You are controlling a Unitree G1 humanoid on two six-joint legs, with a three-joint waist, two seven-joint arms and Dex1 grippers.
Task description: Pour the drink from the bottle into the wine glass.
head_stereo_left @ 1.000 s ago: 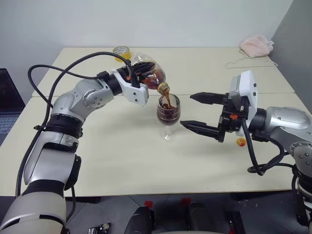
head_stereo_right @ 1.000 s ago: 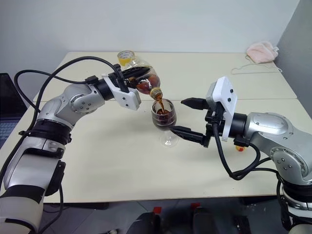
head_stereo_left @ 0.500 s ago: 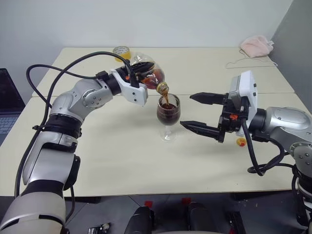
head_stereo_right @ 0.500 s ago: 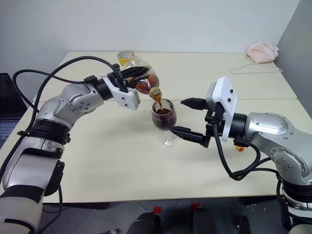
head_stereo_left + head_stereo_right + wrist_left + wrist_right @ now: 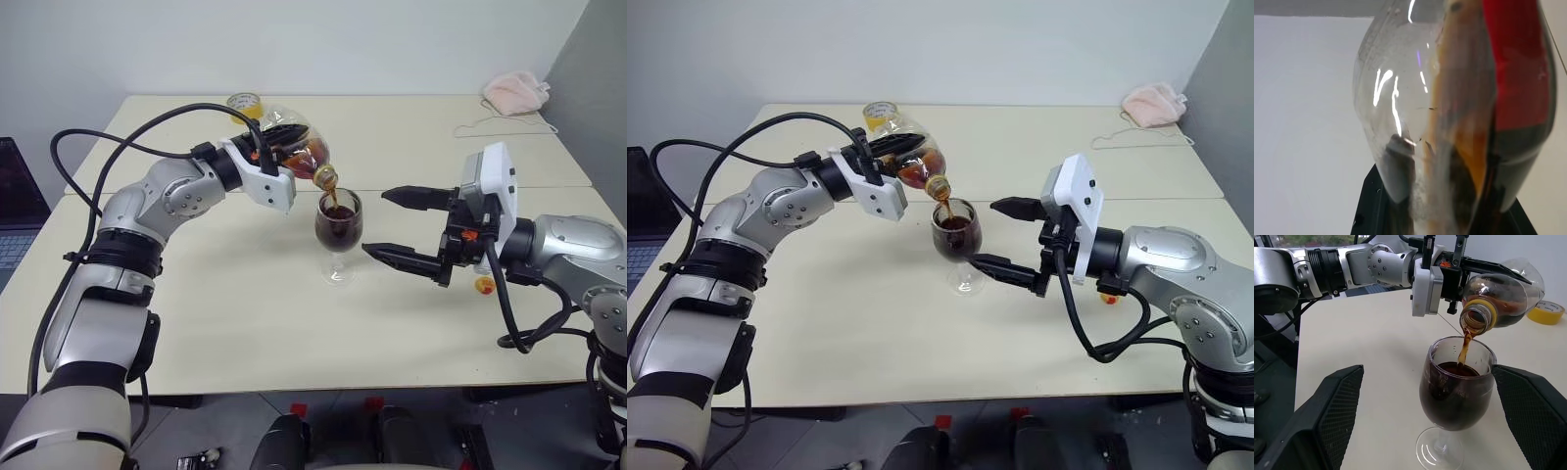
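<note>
Mid-pour, frame centre: left gripper (image 5: 279,147) clamps the bottle (image 5: 299,147), tilted over the wine glass (image 5: 338,230) on the bench (image 5: 245,313). Right gripper (image 5: 407,227) open beside the glass. Glass fragile, top-heavy; hold stem. Bottle light, squashy; grip body.

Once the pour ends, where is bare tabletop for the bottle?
Best bare patch: the near table in front of the wine glass, toward the left arm. Another lies far right, between the right pincer and the pink cloth. Crowded: around the glass, where the tilted bottle and open right pincer bracket it; yellow tape roll sits behind.
</note>
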